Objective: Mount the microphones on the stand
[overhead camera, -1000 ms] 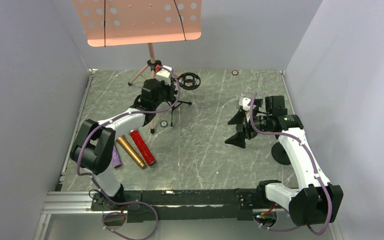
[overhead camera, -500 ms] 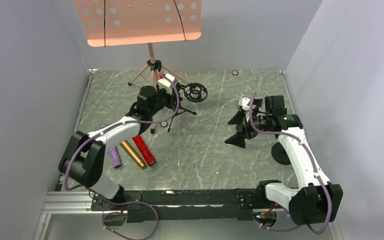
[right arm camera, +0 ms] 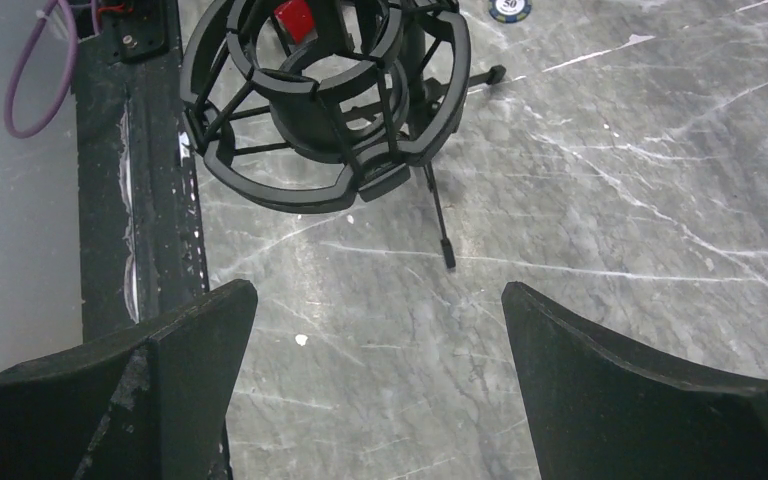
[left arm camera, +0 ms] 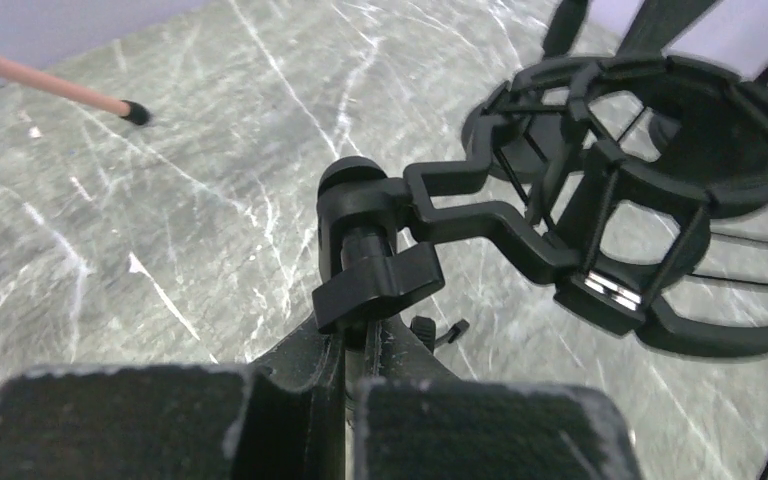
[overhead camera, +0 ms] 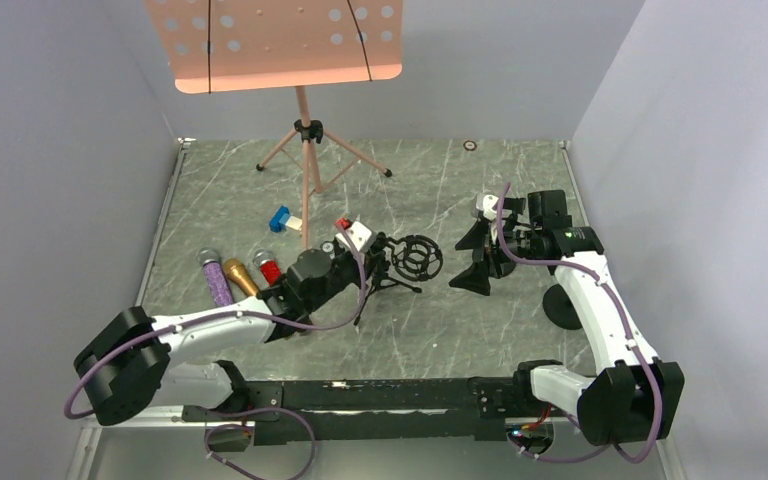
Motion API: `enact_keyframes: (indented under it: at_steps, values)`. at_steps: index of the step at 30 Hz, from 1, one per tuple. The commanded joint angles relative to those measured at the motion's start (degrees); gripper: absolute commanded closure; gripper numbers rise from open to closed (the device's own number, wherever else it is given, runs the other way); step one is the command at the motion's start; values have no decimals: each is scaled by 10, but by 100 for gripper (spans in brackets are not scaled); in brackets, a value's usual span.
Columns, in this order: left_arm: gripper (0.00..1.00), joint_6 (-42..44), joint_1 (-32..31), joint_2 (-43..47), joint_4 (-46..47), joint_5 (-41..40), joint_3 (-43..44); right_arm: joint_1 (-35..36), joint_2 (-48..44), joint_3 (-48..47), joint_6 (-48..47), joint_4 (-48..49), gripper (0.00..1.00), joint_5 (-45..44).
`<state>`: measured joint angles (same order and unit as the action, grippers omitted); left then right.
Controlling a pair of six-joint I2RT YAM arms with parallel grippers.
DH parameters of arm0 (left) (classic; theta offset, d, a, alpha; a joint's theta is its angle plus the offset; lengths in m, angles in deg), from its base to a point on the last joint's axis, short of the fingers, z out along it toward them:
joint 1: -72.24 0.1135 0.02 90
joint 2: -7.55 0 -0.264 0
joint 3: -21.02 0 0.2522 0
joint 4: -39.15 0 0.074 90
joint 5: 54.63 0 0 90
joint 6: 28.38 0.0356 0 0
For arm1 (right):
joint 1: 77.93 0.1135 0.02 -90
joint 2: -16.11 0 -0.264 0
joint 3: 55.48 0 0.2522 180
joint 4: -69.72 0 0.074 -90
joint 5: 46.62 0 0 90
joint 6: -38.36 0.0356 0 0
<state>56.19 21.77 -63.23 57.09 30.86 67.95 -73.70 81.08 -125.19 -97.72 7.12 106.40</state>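
The stand is a small black tripod with a round shock mount [overhead camera: 417, 258], near the table's middle. My left gripper [overhead camera: 365, 262] is shut on its stem just below the wing nut [left arm camera: 375, 285]; in the left wrist view the gripper [left arm camera: 350, 400] pinches the stem, with the mount [left arm camera: 650, 200] ahead to the right. The purple [overhead camera: 215, 280], gold [overhead camera: 240, 275] and red [overhead camera: 265, 268] microphones lie side by side behind my left arm, which covers their lower ends. My right gripper [overhead camera: 475, 260] hangs open just right of the mount [right arm camera: 290, 195], its jaws [right arm camera: 375, 295] wide over bare table.
A pink music stand [overhead camera: 305, 130] with a perforated desk rises at the back. A small blue-and-white block [overhead camera: 282, 220] lies by its front leg. A black round base [overhead camera: 563, 305] sits under my right arm. The black rail [right arm camera: 145, 200] marks the near edge.
My left gripper closed on the black stand and drew it from beside the music stand toward the near middle. The blue-and-white block is uncovered. The right arm stayed put.
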Motion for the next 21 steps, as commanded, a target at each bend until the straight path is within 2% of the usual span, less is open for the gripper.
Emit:
enact_keyframes:
  at_steps: [1, 5, 10, 11, 14, 16, 19, 21]
  values:
    - [100, -9, -54, -8, 120, -188, -3, 2, 1, -9, -16, 11, 0, 12]
    - [100, 4, -90, -47, 161, -284, 3, 2, -1, -5, -14, 17, 0, 7]
    - [100, -23, -94, -69, 162, -289, 3, 2, -2, -1, -13, 22, 0, 2]
    - [94, -30, -93, -65, 149, -280, 5, 2, -2, -1, -13, 22, 0, 2]
    - [50, -55, -93, -44, 104, -248, 8, 3, -2, -3, -12, 20, 0, 4]
    - [29, -71, -93, -20, 58, -227, 9, 2, -2, -5, -15, 16, 0, 6]
    - [14, -85, -93, 18, -16, -200, 11, 2, -3, -6, -16, 15, 0, 5]
    - [11, -95, -93, 48, -63, -182, 11, 2, -3, -6, -17, 14, 0, 4]
